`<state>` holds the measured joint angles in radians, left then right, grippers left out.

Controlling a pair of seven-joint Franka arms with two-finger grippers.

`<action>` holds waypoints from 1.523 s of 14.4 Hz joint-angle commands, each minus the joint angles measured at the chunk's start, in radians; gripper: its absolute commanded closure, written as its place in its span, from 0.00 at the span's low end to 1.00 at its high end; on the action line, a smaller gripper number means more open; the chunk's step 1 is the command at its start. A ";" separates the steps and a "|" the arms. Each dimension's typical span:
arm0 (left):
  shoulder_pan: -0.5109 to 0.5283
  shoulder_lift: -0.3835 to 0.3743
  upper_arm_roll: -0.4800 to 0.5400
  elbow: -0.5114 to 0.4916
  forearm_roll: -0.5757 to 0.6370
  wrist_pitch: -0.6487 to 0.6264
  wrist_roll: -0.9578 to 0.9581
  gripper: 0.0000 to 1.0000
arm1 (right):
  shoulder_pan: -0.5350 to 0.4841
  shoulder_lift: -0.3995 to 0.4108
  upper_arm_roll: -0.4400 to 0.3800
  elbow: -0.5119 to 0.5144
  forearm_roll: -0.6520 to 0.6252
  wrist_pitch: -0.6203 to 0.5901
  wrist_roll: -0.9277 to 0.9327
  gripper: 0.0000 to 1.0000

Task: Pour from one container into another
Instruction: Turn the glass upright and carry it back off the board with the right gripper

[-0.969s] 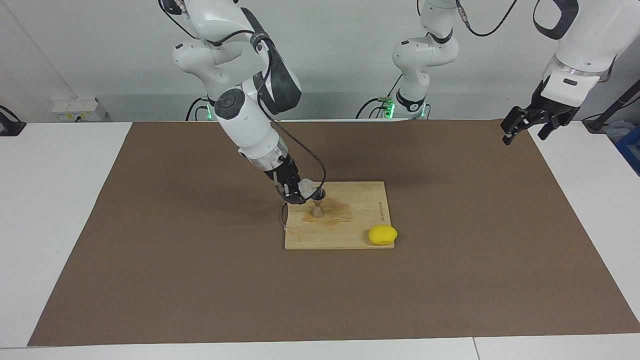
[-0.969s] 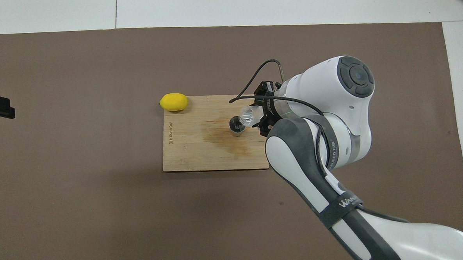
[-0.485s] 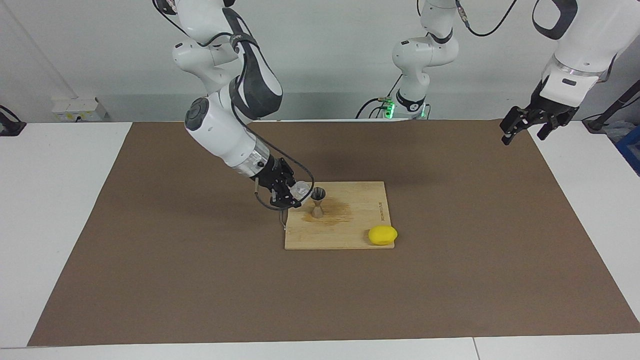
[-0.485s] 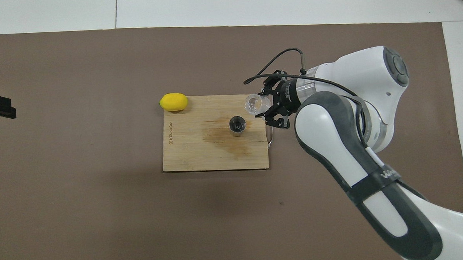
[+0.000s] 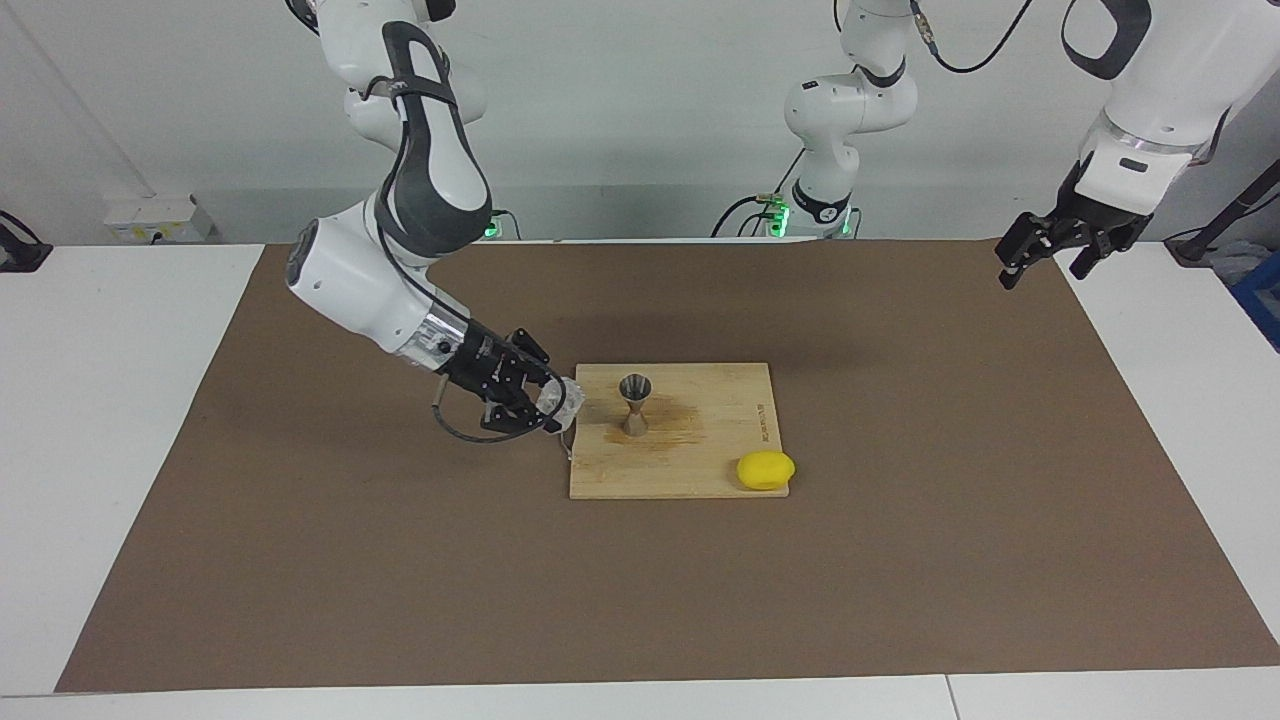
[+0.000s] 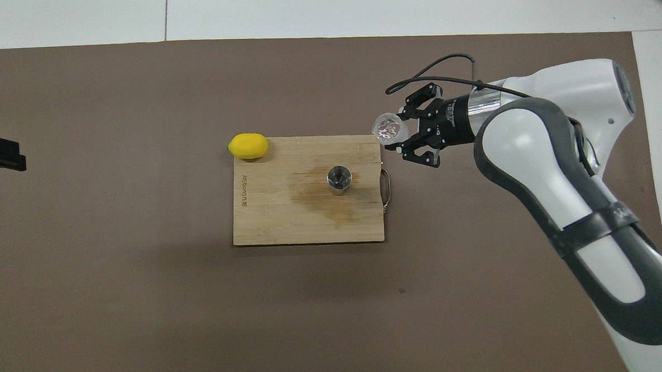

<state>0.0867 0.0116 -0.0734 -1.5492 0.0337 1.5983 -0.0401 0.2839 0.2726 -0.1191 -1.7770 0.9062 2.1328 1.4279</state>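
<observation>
The left hand (image 5: 1045, 250) hangs over the corner of the brown mat (image 5: 300, 550) at its own end of the desk. It waits there, well apart from the work, probably so that the pouring arm has room. It is wide open.

The right hand (image 5: 555, 405) comes in low from its end of the desk and is clamped on the glass cup (image 5: 562, 400). It holds the cup in the air over the mat, just off the handle edge of the wooden board (image 5: 700, 470). The cup looks tipped rather than upright, and whether anything is left in it cannot be seen.

On the board the steel jigger (image 5: 634, 403) stands upright on one cone with its open mouth up, so it can take liquid. A darker stain (image 6: 320, 200) spreads around and beside its foot. Farther from the robots, the lemon (image 5: 765, 470) lies at the board's corner toward the left arm's end, touching the edge and out of the way.

A second ago the cup was tilted right over the jigger's mouth. Half a second ago it was just beside the rim, over the board. Now it has drawn clear of the board altogether, and the hand has risen a little. The jigger, board and lemon have not moved. The pour itself looks finished, with the cup probably about to be set down.
</observation>
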 commanded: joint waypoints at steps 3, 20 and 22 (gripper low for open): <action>-0.013 -0.010 0.006 -0.002 0.002 -0.018 -0.017 0.00 | -0.133 -0.016 0.012 -0.041 0.095 -0.082 -0.158 1.00; -0.015 -0.015 0.001 -0.006 0.002 -0.032 -0.009 0.00 | -0.448 0.207 0.062 -0.099 0.280 -0.303 -0.685 1.00; -0.015 -0.015 -0.002 -0.008 0.002 -0.032 -0.007 0.00 | -0.456 0.209 0.062 -0.133 0.319 -0.278 -0.708 1.00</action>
<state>0.0844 0.0108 -0.0799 -1.5493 0.0336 1.5782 -0.0412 -0.1529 0.4879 -0.0748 -1.8700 1.1687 1.8290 0.7691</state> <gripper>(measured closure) 0.000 0.489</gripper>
